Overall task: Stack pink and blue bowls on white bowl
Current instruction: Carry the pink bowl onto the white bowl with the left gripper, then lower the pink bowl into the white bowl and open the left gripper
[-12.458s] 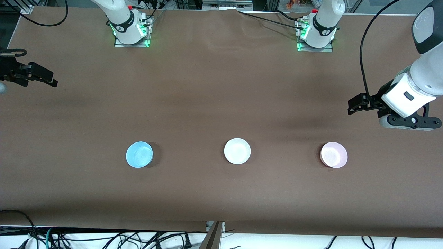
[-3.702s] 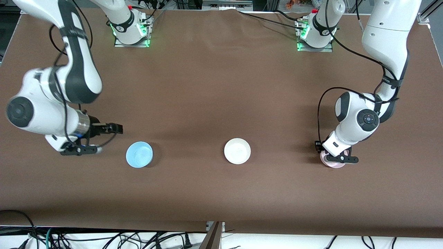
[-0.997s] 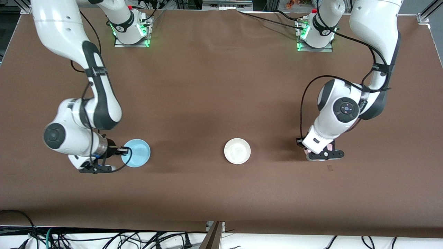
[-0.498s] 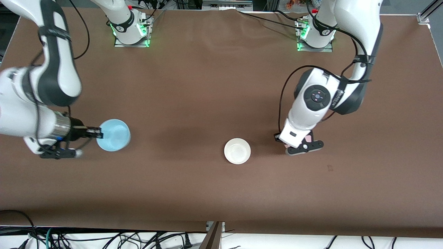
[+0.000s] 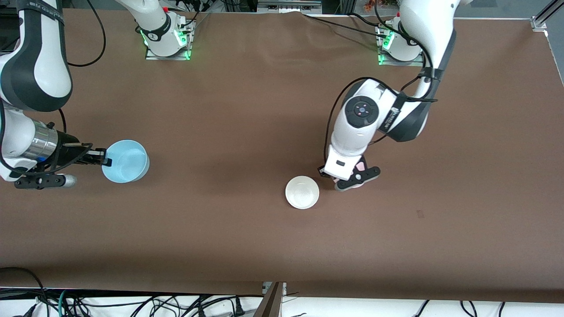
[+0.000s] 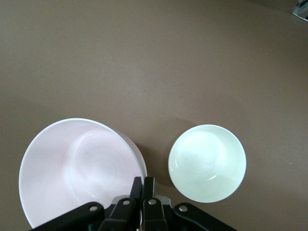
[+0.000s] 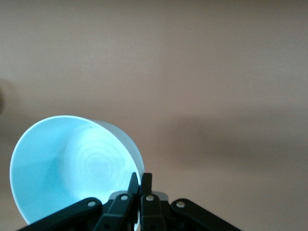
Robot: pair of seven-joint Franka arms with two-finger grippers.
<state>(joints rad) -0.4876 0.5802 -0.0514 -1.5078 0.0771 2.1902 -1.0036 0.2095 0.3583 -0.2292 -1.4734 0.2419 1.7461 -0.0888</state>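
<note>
So nothing stacked yet: white bowl (image 5: 302, 192) sits empty. Left gripper (image 6: 143, 185) pinches pink bowl (image 6: 79, 168) aloft just beside it; right gripper (image 5: 102, 159) pinches blue bowl (image 5: 126, 161) aloft, well apart toward the right arm's end.

A robotics lab: two white arms are standing on bolted base plates (image 5: 168, 48) glowing green along a brown-covered desk (image 5: 246, 110), with loose cables (image 5: 132, 304) trailing below its near edge and aluminium framing (image 5: 544, 15) showing at one corner.
</note>
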